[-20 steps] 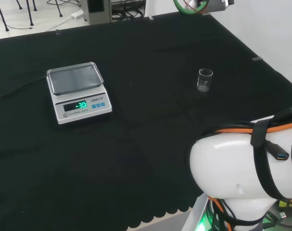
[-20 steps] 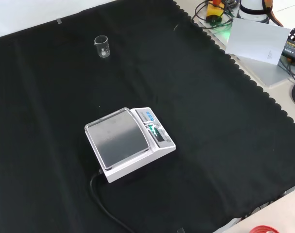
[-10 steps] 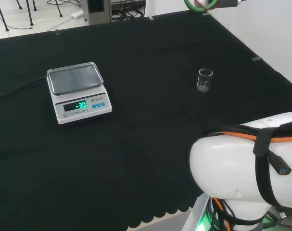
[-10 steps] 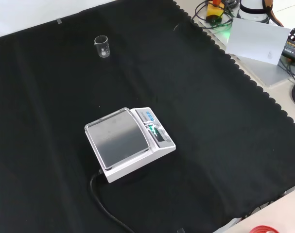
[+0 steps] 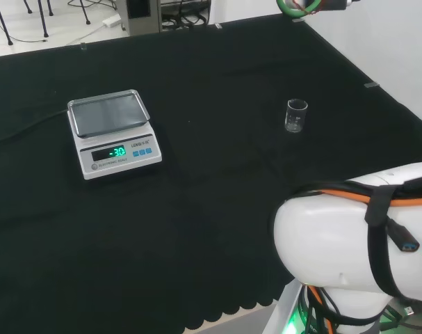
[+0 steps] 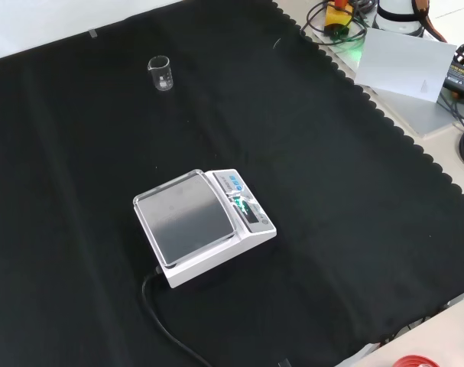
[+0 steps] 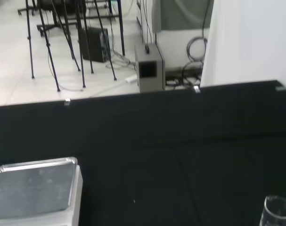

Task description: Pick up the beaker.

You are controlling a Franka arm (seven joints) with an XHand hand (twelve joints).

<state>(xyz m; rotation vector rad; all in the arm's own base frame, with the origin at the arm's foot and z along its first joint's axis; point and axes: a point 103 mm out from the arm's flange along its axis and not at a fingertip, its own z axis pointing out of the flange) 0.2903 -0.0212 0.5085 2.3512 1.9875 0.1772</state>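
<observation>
A small clear glass beaker (image 5: 297, 115) stands upright and alone on the black cloth, right of centre in the head view. The front view has the beaker (image 6: 160, 73) far off at the upper left. In the wrist view the rim of the beaker (image 7: 276, 212) sits close to a corner of the picture, with bare cloth around it. Nothing touches the beaker. Whether it holds anything cannot be made out.
A white electronic scale (image 5: 113, 136) with a steel pan and lit display stands left of the beaker; it is mid-cloth in the front view (image 6: 201, 222), with its black cable (image 6: 167, 321) trailing toward the near edge. The arm's white link (image 5: 356, 243) bulks at the lower right.
The arm's part with green cable at the head view's top edge has drifted right, and the big white link has shifted a little. Beaker and scale have stayed put.
</observation>
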